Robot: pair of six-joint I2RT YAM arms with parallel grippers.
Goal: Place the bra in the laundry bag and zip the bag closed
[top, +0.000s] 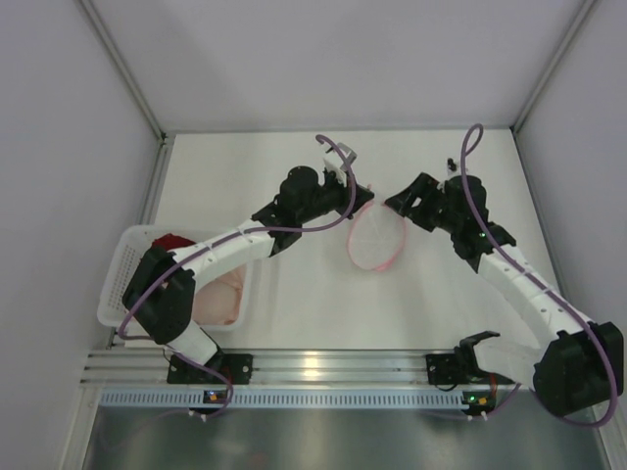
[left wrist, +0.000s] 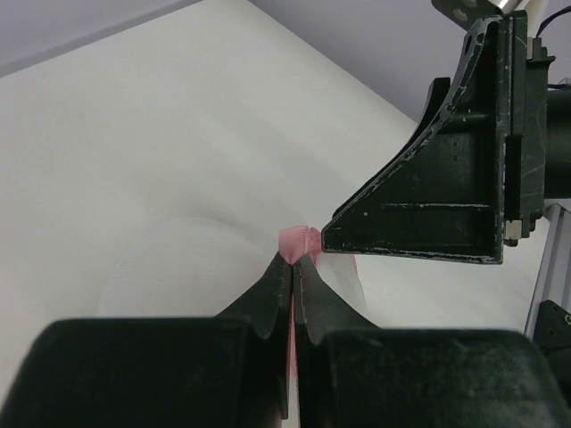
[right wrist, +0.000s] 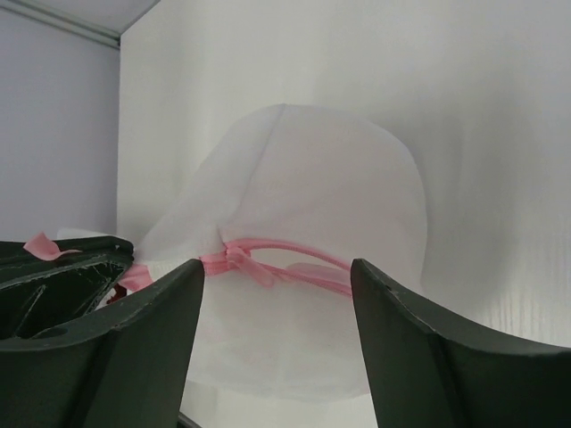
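Observation:
The laundry bag (top: 375, 238), white mesh with a pink zip rim, hangs from my left gripper above mid-table, between both arms. My left gripper (left wrist: 294, 255) is shut on a pink tab at the bag's rim (left wrist: 300, 239), at the bag's upper left edge (top: 361, 196). My right gripper (right wrist: 278, 267) stands open just before the domed bag (right wrist: 303, 178), its fingers either side of the pink zip (right wrist: 268, 260), not touching it. The zip shows a narrow gap; what lies inside I cannot tell. A pale pink bra (top: 217, 299) lies in the basket at left.
The white perforated basket (top: 120, 279) sits at the table's near left, with a dark red bra (top: 172, 240) at its far end. The right gripper's black body (left wrist: 446, 178) hangs close over the left fingertips. White walls enclose the table.

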